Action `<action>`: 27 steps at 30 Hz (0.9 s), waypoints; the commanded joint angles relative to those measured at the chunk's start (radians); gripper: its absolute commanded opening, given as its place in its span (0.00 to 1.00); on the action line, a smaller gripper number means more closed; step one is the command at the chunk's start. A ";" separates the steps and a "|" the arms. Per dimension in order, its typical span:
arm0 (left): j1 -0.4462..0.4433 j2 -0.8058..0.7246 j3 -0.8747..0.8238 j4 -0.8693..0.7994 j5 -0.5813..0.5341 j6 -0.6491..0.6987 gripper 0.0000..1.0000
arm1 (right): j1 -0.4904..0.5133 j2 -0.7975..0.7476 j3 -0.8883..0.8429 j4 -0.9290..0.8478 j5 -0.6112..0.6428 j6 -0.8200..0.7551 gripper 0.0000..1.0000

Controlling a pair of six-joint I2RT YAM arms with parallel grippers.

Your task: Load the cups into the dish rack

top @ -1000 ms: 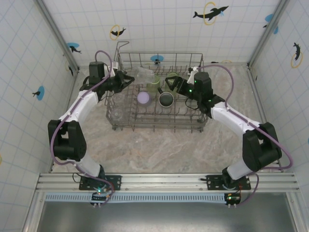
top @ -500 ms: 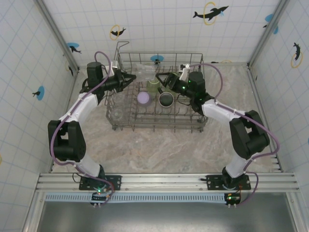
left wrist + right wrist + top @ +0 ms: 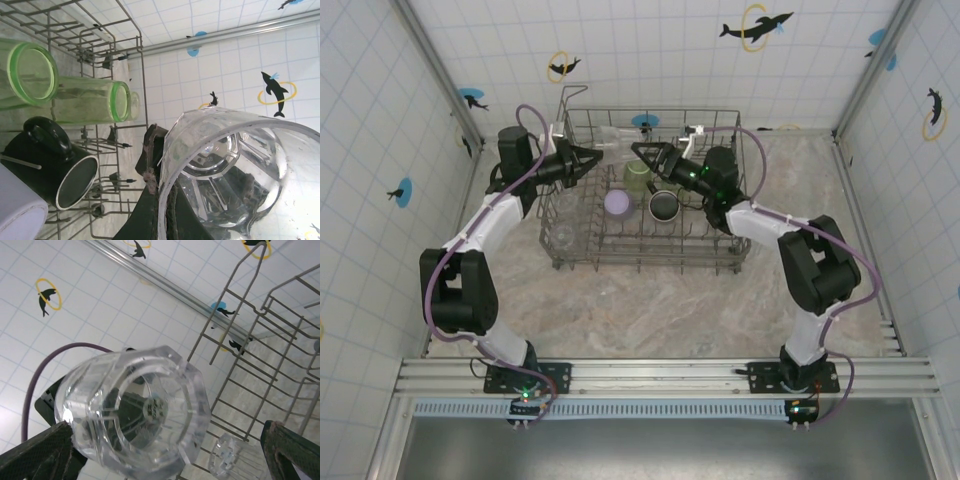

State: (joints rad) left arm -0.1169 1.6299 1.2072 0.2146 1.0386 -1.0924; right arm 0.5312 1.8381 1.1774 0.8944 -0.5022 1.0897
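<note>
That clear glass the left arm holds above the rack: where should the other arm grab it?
By its thick faceted base, coming from the right. The clear glass lies sideways, its rim end shut in the left gripper, its base facing the open right gripper. The flat facets should probably seat a grip steadily.

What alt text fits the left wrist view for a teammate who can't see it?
A clear faceted glass looms in the lower right foreground, gripped at its rim by the left pincer. Left of it, inside the dish rack, two green tumblers sit above a black mug in frame, bases facing right. White tiled wall with dolphin stickers behind.
</note>
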 commanded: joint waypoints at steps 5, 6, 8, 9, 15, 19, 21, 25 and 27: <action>0.008 -0.023 -0.021 0.126 0.058 -0.098 0.00 | 0.016 0.036 0.066 0.145 -0.016 0.037 0.95; 0.008 -0.022 -0.023 0.138 0.064 -0.111 0.00 | 0.016 0.041 0.072 0.145 -0.019 0.040 0.94; 0.008 -0.021 -0.026 0.156 0.069 -0.131 0.00 | 0.018 0.054 0.082 0.156 -0.028 0.055 0.93; 0.008 -0.022 -0.027 0.162 0.069 -0.136 0.00 | 0.018 0.061 0.085 0.170 -0.031 0.063 0.92; 0.006 -0.025 -0.039 0.178 0.077 -0.152 0.00 | 0.019 0.087 0.100 0.218 -0.030 0.087 0.88; 0.006 -0.021 -0.046 0.186 0.087 -0.160 0.00 | 0.021 0.101 0.107 0.250 -0.033 0.105 0.82; 0.007 -0.019 -0.049 0.186 0.092 -0.161 0.00 | 0.020 0.109 0.108 0.280 -0.038 0.120 0.76; 0.006 -0.014 -0.052 0.187 0.101 -0.161 0.00 | 0.023 0.119 0.110 0.321 -0.047 0.139 0.65; 0.006 -0.011 -0.052 0.187 0.100 -0.162 0.00 | 0.023 0.119 0.107 0.334 -0.051 0.145 0.59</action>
State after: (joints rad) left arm -0.1074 1.6299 1.1572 0.3466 1.1110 -1.2655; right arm 0.5438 1.9415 1.2388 1.1519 -0.5407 1.2198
